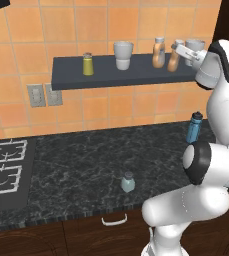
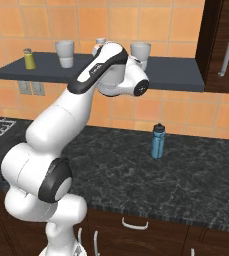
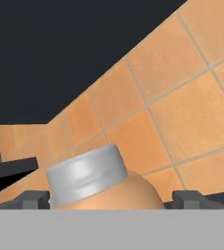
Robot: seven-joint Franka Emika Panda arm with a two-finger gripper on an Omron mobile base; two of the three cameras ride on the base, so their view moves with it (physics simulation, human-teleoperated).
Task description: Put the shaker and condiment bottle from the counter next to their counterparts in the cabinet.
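Note:
The slim amber-orange condiment bottle [image 1: 174,59] stands tilted on the dark grey cabinet shelf [image 1: 111,75], right beside the curvy orange bottle with a grey cap [image 1: 158,54]. My gripper [image 1: 177,50] is at the slim bottle's top. In the hand view the condiment bottle [image 3: 86,173] sits between the fingertips [image 3: 35,199], which stand wide apart with a little gap on the right side only; my gripper [image 3: 111,199] is open around it. The pale blue-grey shaker [image 1: 128,182] stands on the black speckled counter [image 1: 76,160] near its front edge. A yellow-green shaker [image 1: 88,64] is on the shelf's left part.
A white cup [image 1: 123,55] stands mid-shelf and another cup [image 1: 195,47] just right of my hand. A blue bottle [image 1: 194,127] stands on the counter against the orange tiles. A stove [image 1: 3,170] lies at the left, and a dark tall cabinet [image 2: 226,45] at the right.

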